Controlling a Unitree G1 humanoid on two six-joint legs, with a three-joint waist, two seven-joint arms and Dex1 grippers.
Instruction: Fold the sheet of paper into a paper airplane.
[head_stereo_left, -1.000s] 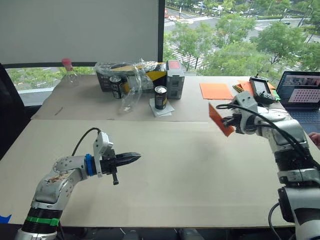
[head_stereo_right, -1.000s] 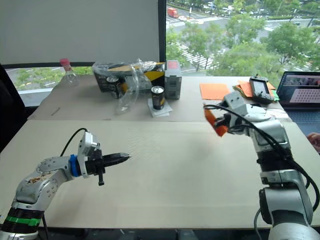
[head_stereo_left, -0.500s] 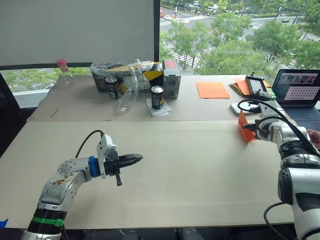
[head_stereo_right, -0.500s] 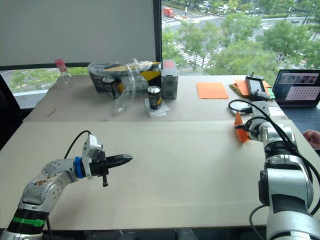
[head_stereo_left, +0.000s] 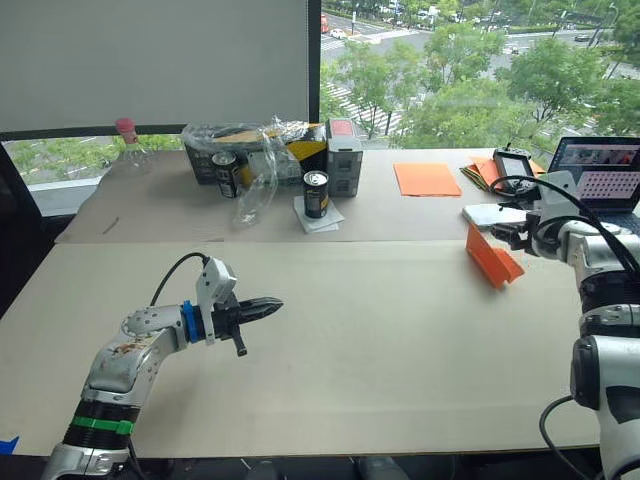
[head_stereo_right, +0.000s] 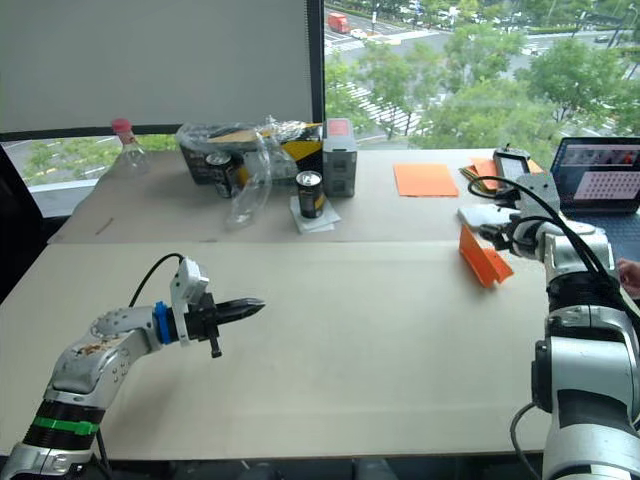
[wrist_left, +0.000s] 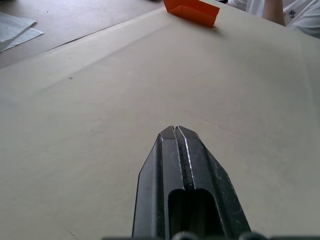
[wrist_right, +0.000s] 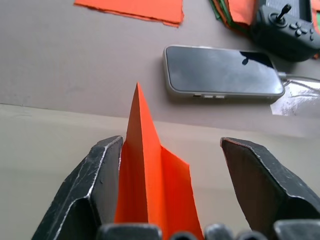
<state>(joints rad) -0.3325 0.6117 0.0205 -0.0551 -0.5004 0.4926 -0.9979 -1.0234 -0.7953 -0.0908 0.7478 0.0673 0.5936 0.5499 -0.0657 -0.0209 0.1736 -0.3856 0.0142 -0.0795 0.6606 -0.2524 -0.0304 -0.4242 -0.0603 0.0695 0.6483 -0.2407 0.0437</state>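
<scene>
My left tool (head_stereo_left: 268, 304) hovers over the near left of the tabletop (head_stereo_left: 380, 340), fingers pressed together on nothing. Further back on the right, my right tool (wrist_right: 170, 150) has its fingers spread wide, the paper airplane (head_stereo_left: 491, 258) standing between them on the tabletop with one fold against one finger. Beyond it I see a phone (wrist_right: 222, 71), a flat orange sheet (head_stereo_left: 427, 179) and a laptop (head_stereo_left: 603, 180).

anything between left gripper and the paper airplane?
Nothing: bare table runs from the left gripper to the paper airplane, seen in the left eye and left wrist views.
</scene>
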